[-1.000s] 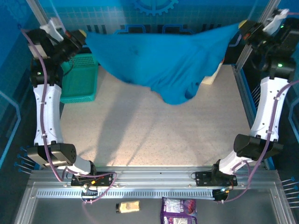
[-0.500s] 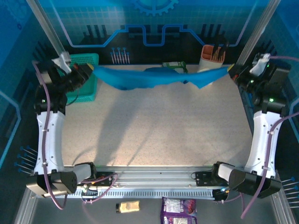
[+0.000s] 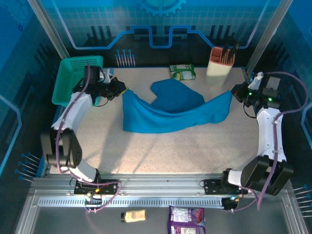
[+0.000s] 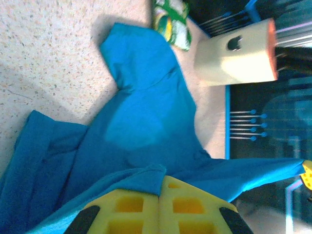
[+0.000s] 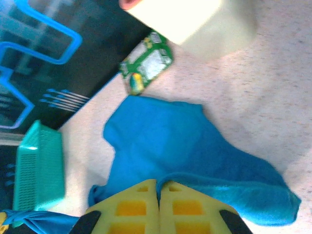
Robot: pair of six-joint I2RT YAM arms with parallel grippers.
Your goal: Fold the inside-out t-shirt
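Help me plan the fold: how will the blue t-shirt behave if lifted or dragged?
Likely floppy: the t-shirt sags between the left gripper and right gripper, both shut on its edges, its middle lying on the table. Probably light, since two small pinches hold its ends up. Dragged, it would likely bunch; it lies wrinkled.

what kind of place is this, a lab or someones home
Most likely a robot lab work cell, not a home: an aluminium frame edges the speckled table, printed blue panels wall it in, and two robot arms are bolted on, handling a blue t-shirt.
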